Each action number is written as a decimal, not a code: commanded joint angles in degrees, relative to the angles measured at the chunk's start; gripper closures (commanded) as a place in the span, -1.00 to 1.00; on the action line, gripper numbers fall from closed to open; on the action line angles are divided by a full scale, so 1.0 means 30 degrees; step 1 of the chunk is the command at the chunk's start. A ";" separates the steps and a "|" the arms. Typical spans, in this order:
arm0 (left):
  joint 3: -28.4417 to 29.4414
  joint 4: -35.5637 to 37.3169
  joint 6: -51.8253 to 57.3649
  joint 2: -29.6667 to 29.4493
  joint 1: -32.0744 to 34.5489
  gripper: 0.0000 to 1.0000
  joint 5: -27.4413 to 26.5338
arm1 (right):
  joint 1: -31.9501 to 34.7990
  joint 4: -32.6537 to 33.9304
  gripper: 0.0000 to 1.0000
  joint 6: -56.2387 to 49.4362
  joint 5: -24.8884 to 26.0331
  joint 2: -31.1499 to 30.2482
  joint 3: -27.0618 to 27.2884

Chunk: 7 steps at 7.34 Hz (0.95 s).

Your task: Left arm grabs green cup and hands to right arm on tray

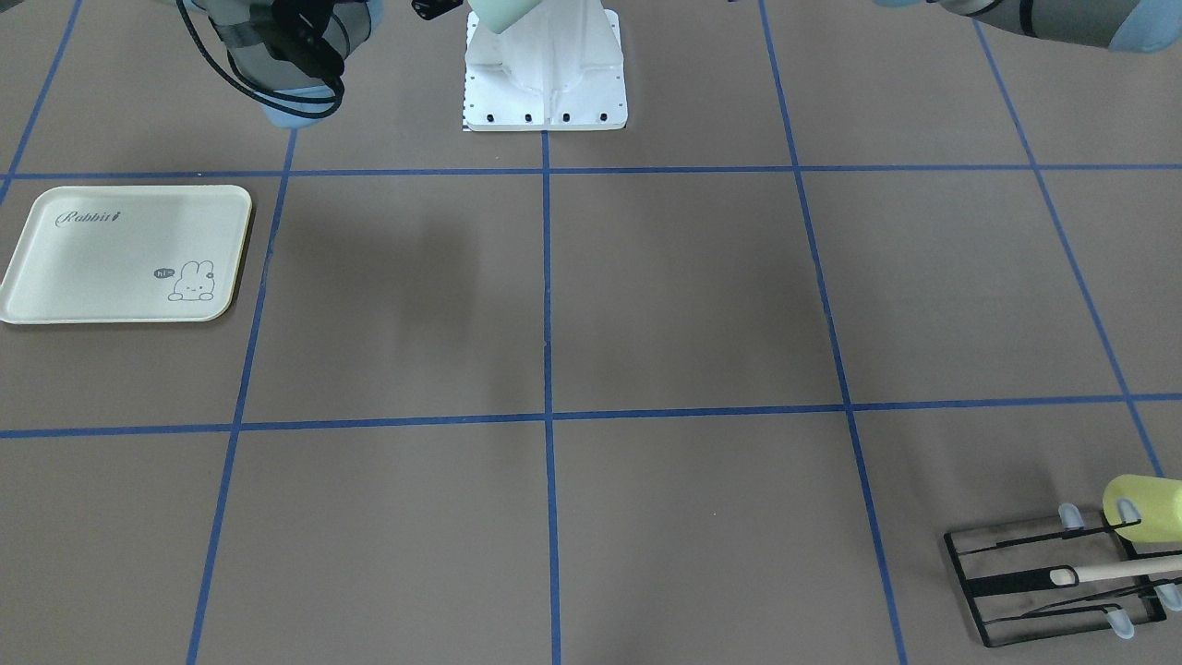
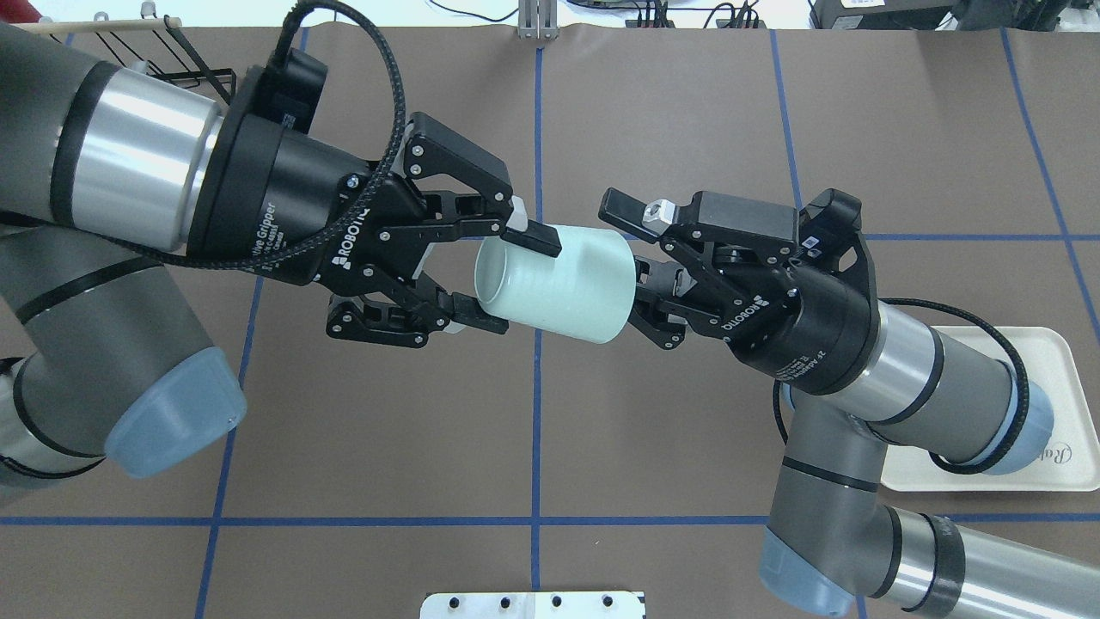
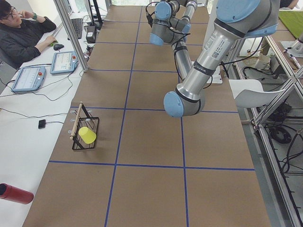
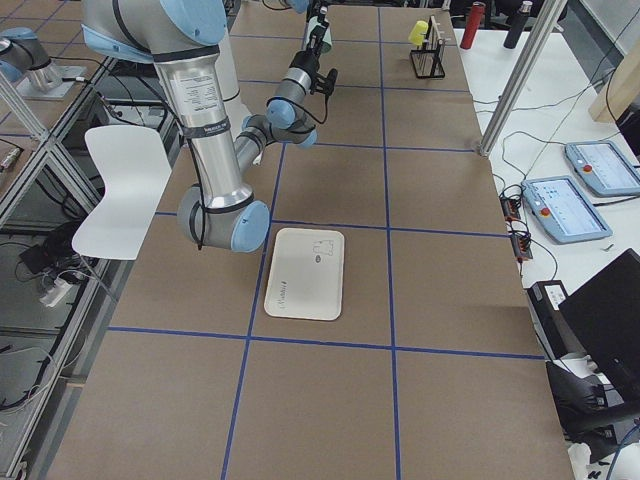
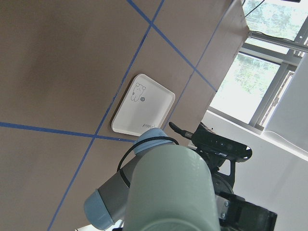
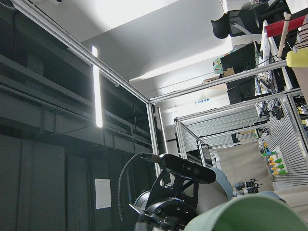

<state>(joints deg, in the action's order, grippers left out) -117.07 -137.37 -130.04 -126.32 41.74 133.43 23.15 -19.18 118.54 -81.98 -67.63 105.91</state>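
Note:
The pale green cup (image 2: 559, 282) lies on its side in mid-air over the table's middle, mouth toward my right arm. My left gripper (image 2: 507, 279) is shut on the cup, one finger on each side of its body near the base. My right gripper (image 2: 633, 271) is open, and its fingers straddle the cup's rim from the other side. The cup also shows in the front view (image 1: 503, 14) and fills the bottom of the left wrist view (image 5: 168, 192). The cream tray (image 1: 125, 254) lies flat on the table, partly hidden under my right arm in the overhead view (image 2: 1061, 413).
A black wire rack (image 1: 1053, 582) with a yellow cup (image 1: 1145, 508) and a wooden stick stands at the table's far corner on my left side. The white robot base plate (image 1: 545, 83) sits at the near edge. An operator sits at a side desk (image 3: 23, 33).

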 commanded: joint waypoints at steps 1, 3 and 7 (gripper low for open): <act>-0.0029 -0.0002 -0.0013 -0.0022 0.0002 0.58 -0.0003 | -0.0156 -0.0022 0.14 -0.0485 -0.0009 0.0012 0.0000; -0.0029 -0.0060 0.0221 -0.0168 0.0002 -0.99 -0.0003 | -0.0158 -0.0022 1.00 -0.0488 -0.0038 -0.0075 0.0000; -0.0029 -0.0354 0.0339 -0.0257 0.0207 -1.00 -0.0091 | -0.0070 -0.0022 1.00 -0.0488 -0.0009 -0.0134 0.0117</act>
<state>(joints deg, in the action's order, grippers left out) -117.16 -138.32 -129.11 -127.13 42.18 133.17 22.84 -19.24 117.07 -81.98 -67.95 106.17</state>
